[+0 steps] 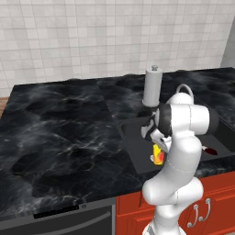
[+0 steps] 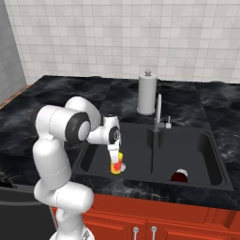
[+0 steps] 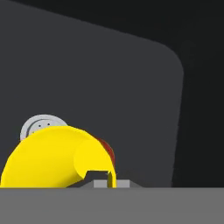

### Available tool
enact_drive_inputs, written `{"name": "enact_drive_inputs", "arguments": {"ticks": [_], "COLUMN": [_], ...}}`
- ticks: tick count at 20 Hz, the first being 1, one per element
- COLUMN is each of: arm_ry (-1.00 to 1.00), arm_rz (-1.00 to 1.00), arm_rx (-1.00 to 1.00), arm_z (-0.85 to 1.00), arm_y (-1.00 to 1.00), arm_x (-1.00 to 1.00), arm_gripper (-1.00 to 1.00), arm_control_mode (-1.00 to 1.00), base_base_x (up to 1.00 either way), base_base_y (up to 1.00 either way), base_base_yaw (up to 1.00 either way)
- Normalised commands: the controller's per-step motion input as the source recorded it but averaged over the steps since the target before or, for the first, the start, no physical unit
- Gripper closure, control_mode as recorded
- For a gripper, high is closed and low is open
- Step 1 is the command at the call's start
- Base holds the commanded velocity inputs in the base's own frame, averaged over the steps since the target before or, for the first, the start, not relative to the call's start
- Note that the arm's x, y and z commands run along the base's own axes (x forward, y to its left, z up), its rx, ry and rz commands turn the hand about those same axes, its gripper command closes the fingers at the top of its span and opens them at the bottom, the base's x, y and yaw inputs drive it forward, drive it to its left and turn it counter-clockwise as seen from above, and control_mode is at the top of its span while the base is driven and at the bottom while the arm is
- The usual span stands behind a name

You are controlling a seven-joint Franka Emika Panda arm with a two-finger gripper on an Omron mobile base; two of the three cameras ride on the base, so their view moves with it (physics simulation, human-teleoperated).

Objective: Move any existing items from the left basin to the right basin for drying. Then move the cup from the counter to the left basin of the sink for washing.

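The tool [image 2: 116, 161] hangs over the left basin [image 2: 96, 157] of the sink [image 2: 206, 140], its fingers closed on the yellow cup [image 2: 116, 165], which sits low inside that basin (whether it touches the floor I cannot tell). In the hand view the cup [image 3: 52, 157] lies just in front of the silver drain [image 3: 39, 124]. The maroon bowl [image 2: 179, 176] rests in the right basin [image 2: 197, 154]. A paper towel roll [image 2: 147, 93] stands on the surface [image 2: 61, 93] behind the faucet [image 2: 158, 115].

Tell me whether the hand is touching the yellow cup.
Touching. In the right base view the hand comes down onto the cup over the left basin; the hand view shows the cup's rim against a fingertip.
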Motion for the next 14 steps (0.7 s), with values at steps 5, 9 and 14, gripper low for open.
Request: {"name": "enact_drive_inputs", "arguments": {"ticks": [5, 9, 14], "arm_ry": [-0.03, -0.06, -0.09], "arm_rz": [-0.04, -0.03, -0.01], "arm_rx": [0.0, 0.0, 0.0], "arm_z": [-0.31, -0.24, -0.14], "arm_y": [-0.12, -0.03, 0.0], "arm_x": [-0.19, -0.2, -0.24], "arm_gripper": [1.0, 1.0, 1.0], "arm_control_mode": [-1.0, -1.0, -1.0], "base_base_x": [0.0, 0.0, 0.0], "base_base_y": [0.0, 0.0, 0.0], "base_base_yaw": [0.0, 0.0, 0.0]}}
